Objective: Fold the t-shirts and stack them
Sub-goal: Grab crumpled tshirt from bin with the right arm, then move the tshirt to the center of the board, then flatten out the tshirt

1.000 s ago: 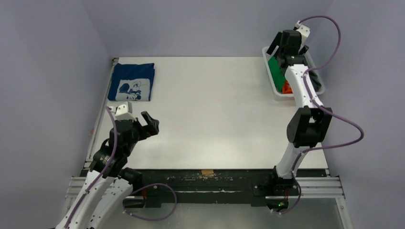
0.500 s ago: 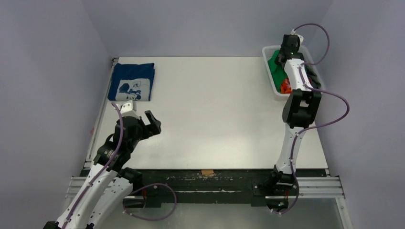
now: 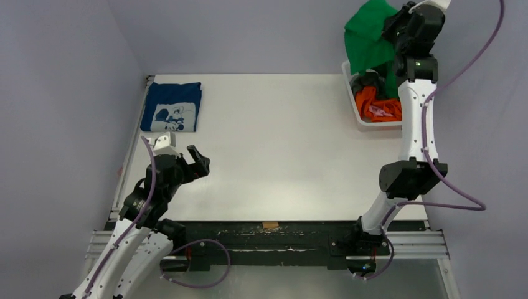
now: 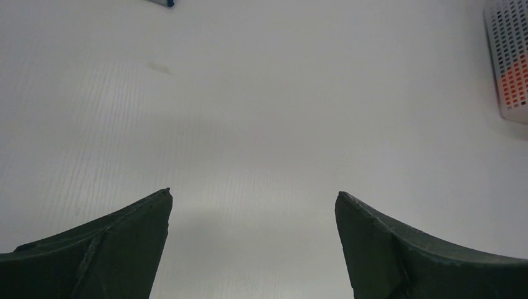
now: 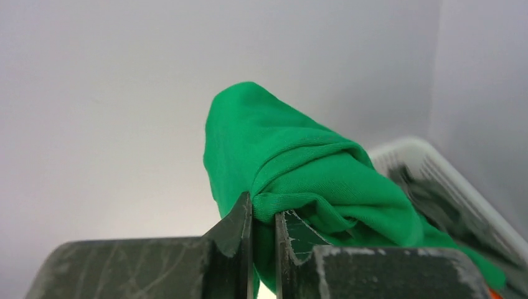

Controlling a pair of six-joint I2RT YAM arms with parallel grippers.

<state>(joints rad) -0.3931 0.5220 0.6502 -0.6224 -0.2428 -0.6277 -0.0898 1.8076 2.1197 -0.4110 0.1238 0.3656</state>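
My right gripper (image 3: 398,28) (image 5: 263,215) is shut on a bright green t-shirt (image 3: 367,38) (image 5: 299,168), lifted high above the white basket (image 3: 350,93) at the back right; the cloth hangs bunched from the jaws. In the basket lie an orange t-shirt (image 3: 377,106) and a grey one (image 3: 367,81). A folded navy blue t-shirt with a white cartoon print (image 3: 172,106) lies flat at the table's back left. My left gripper (image 3: 187,162) (image 4: 252,199) hovers open over bare table near the front left, nothing between its fingers.
The basket's perforated white wall (image 4: 510,56) shows at the top right of the left wrist view, orange behind it. Purple-grey walls close in the table at the back and sides. A black rail (image 3: 268,240) runs along the near edge.
The right gripper dropped into the basket, shut on the green t-shirt and rose with it well above the basket. The left arm shifted only slightly.
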